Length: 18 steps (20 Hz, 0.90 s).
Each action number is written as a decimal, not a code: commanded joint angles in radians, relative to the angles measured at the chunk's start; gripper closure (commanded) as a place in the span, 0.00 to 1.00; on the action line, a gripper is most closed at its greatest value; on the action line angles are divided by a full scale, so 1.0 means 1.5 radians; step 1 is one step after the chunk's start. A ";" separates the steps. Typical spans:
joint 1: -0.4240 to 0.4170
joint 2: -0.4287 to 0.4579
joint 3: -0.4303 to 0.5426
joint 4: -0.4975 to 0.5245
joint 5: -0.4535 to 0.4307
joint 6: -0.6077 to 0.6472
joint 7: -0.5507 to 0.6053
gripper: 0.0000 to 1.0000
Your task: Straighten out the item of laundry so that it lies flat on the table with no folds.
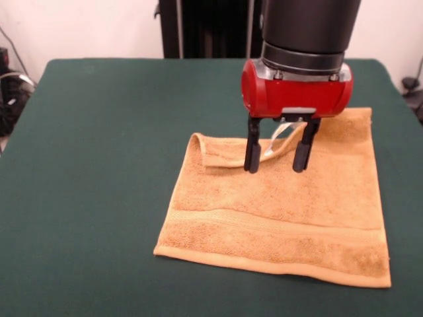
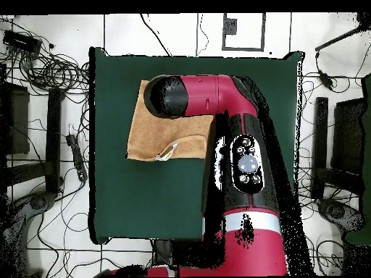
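The golden-orange towel (image 1: pixel 277 218) lies on the green table (image 1: pixel 99 165), right of centre. Its near part is flat, with a woven band across it. Its far left edge is folded over toward the camera, making a raised flap (image 1: pixel 221 150). A white tag (image 1: pixel 281 137) shows on the fold. My gripper (image 1: pixel 276 158) hangs over this fold, its two black fingers (image 1: pixel 252 153) open on either side of the tag, tips well above the cloth. In the overhead view the towel (image 2: pixel 156 127) is partly hidden under the arm (image 2: pixel 217 98), and the tag (image 2: pixel 168 152) shows at its edge.
The table's bare green cloth (image 2: pixel 145 195) stretches wide beside the towel. Cables and stands lie on the floor round the table (image 2: pixel 51 72). The robot's pedestal stands behind the table's far edge (image 1: pixel 211 26).
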 commanded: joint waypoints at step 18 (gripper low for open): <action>0.021 0.096 0.048 0.038 -0.010 0.069 -0.013 0.00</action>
